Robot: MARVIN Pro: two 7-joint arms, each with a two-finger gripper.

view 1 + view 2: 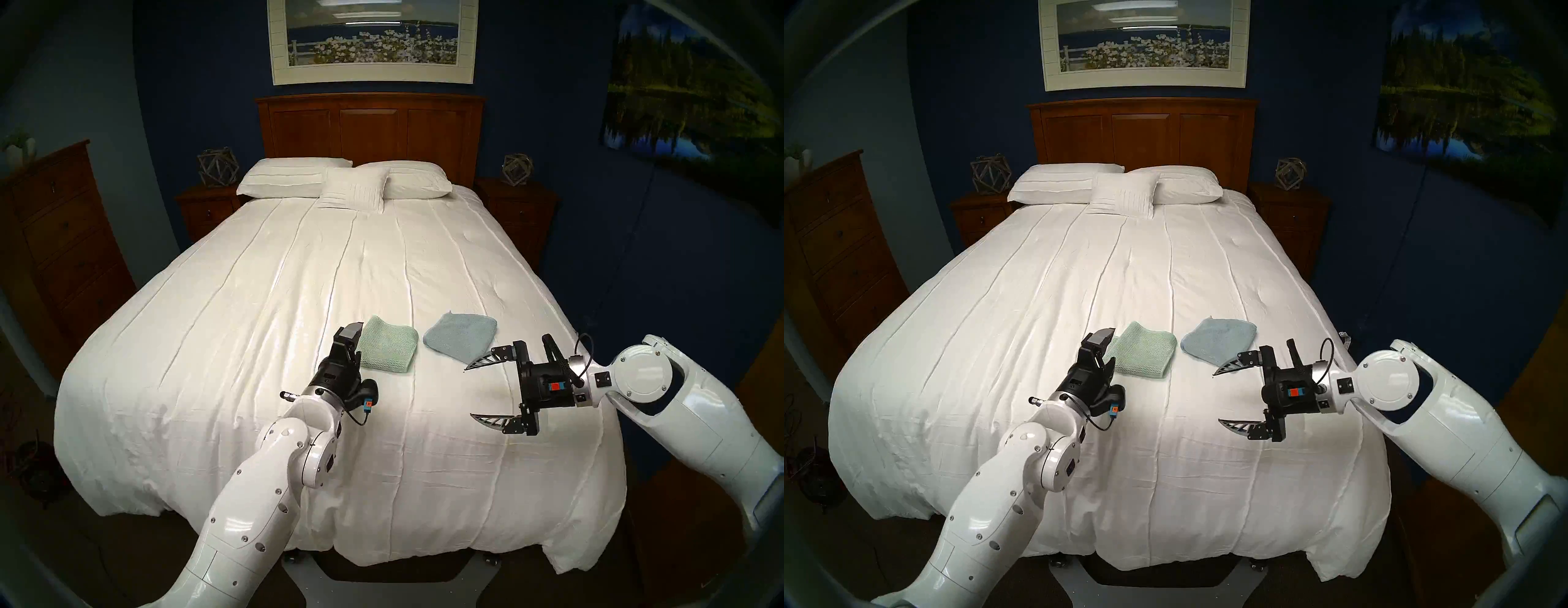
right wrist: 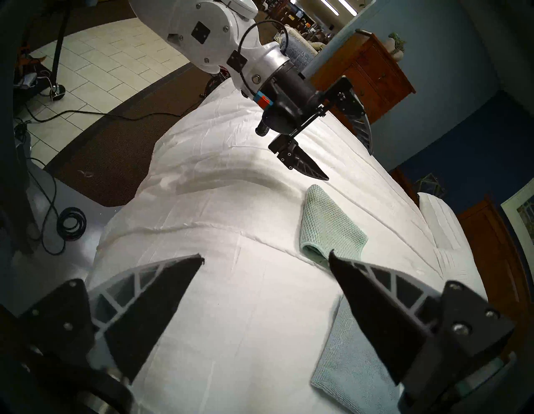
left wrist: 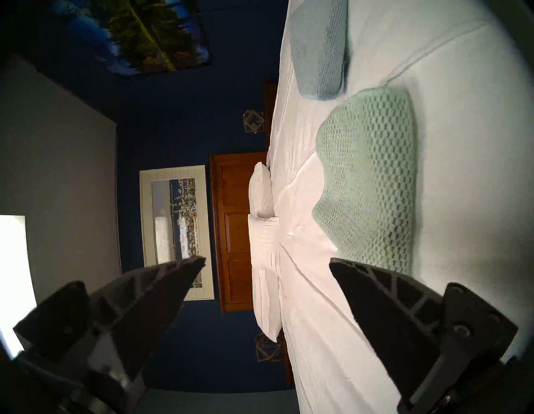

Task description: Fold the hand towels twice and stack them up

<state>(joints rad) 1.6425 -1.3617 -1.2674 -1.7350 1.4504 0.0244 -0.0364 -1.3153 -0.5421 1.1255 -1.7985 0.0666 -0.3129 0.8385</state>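
Mint waffle towel (image 1: 387, 350) and blue plush towel (image 1: 460, 342) both folded, side by side near bed's (image 1: 254, 339) foot edge, unstacked. Left end effector (image 3: 267, 261) and right end effector (image 1: 477, 390) spread wide, empty. Stacking remains.

Left gripper (image 1: 352, 339) points level and forward, jaws spread, nothing held, wrist rolled on its side. Right gripper (image 1: 481, 390) points left, tilted slightly down, 2 fingers (image 1: 488, 420) wide apart, nothing held.
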